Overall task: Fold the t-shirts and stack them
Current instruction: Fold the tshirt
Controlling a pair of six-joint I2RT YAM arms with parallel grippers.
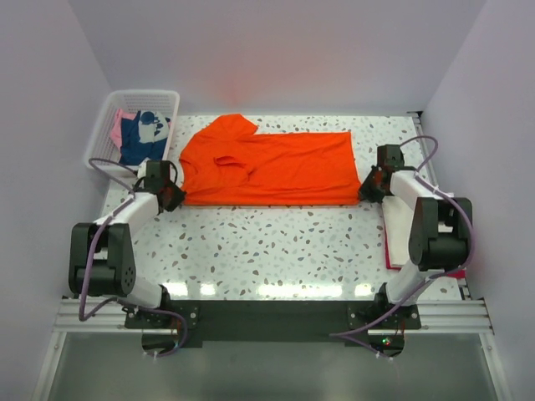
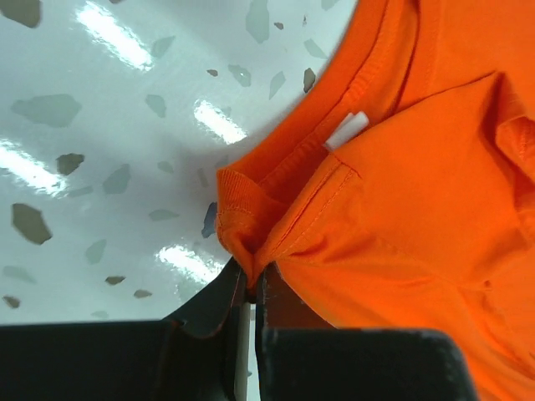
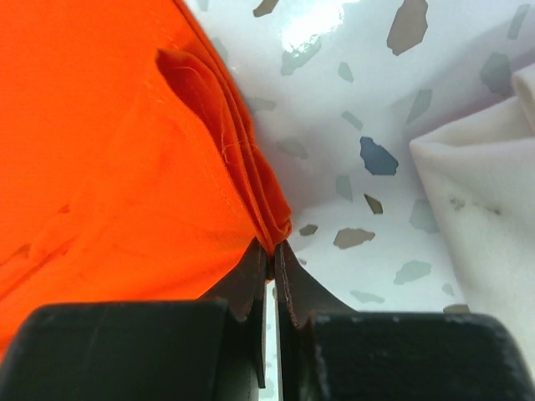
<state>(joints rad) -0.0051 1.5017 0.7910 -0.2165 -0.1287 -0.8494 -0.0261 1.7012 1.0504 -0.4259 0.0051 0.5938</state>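
Note:
The bright orange t-shirt (image 1: 267, 167) lies folded lengthwise across the far middle of the speckled table, neck end to the left. My left gripper (image 1: 173, 198) is shut on its near left corner, by the collar; in the left wrist view (image 2: 249, 271) the cloth bunches between the jaws. My right gripper (image 1: 365, 191) is shut on the near right corner; in the right wrist view (image 3: 272, 246) the layered hem is pinched. A cream-white t-shirt (image 1: 399, 219) lies folded under the right arm, over a red one (image 1: 389, 266). Navy and pink shirts (image 1: 138, 134) lie in the basket.
A white mesh basket (image 1: 107, 125) stands at the far left corner. The cream cloth also shows in the right wrist view (image 3: 476, 209). Walls close the table on the left, back and right. The table's near half (image 1: 276, 251) holds nothing else.

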